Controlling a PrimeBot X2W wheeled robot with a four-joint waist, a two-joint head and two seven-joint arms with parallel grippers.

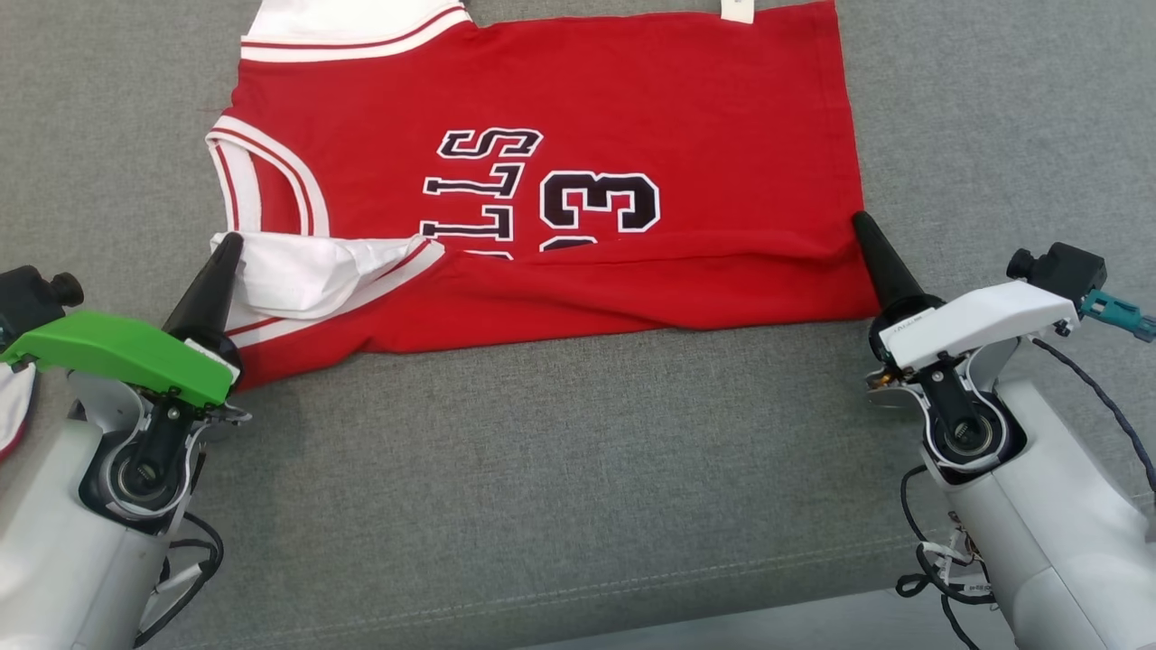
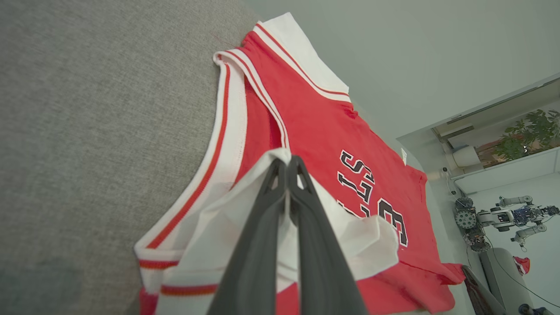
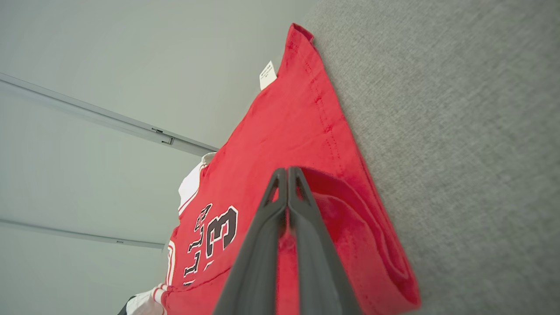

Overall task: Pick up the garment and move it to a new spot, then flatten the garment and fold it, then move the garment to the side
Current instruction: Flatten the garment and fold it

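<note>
Where left wrist looks, jersey (image 2: 315,131), plant (image 2: 531,138) beyond

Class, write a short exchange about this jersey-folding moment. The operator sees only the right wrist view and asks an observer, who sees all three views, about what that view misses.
Operator: My view has the right gripper pinched on the red hem of the jersey. What is the left one holding?
Observer: The left gripper is shut on a white flap, the jersey's sleeve folded over beside the neckline.
Operator: Does the fold reach from one gripper to the other?
Observer: In the head view, yes. A folded band runs along the near edge between both grippers and covers the lower part of the lettering.
</note>
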